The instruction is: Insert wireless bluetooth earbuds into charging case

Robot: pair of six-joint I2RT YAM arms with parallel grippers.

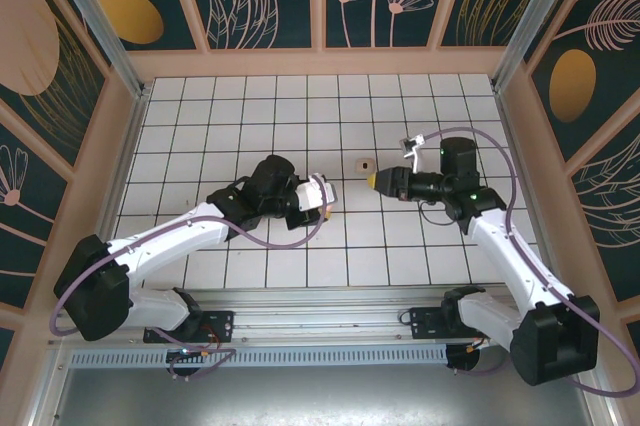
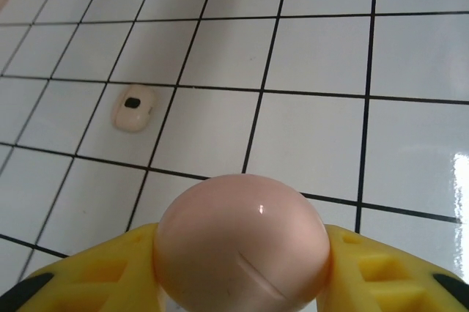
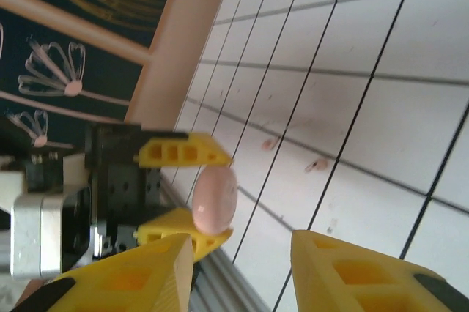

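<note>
Gripping the rounded pink charging case (image 2: 240,246) between its yellow fingers (image 2: 374,272), the left gripper (image 1: 325,196) sits mid-table. The right gripper (image 1: 375,180) faces it from the right, jaws apart and empty. A small pink disc (image 1: 366,162) with a dark spot lies farther back.
</note>
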